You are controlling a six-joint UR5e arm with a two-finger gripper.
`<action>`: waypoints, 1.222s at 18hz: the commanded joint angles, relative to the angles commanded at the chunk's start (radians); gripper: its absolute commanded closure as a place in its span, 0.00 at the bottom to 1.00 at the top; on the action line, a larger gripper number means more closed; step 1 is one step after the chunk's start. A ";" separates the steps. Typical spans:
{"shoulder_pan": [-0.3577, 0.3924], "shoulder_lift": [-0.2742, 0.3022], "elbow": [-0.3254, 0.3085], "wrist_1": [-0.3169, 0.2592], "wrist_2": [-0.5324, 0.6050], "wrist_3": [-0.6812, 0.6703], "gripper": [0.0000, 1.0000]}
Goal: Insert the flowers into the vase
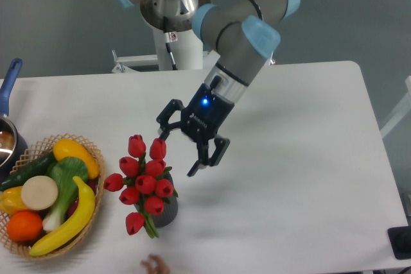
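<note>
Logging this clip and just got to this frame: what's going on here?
A single arm has put a bunch of red tulips into a small dark vase on the white table. The tulips stand in the vase with nothing holding them. The gripper is up and to the right of the blooms, jaws spread and empty. A basket of fruit and vegetables and a blue-handled pot sit at the left edge, untouched.
</note>
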 joint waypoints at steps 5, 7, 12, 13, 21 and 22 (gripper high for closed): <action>0.046 0.092 0.075 -0.034 0.181 0.000 0.00; 0.058 0.101 0.138 -0.112 0.221 0.012 0.00; 0.136 0.141 0.227 -0.368 0.272 0.269 0.00; 0.167 0.155 0.236 -0.420 0.286 0.364 0.00; 0.304 0.194 0.256 -0.607 0.325 0.767 0.00; 0.305 0.194 0.253 -0.611 0.329 0.772 0.00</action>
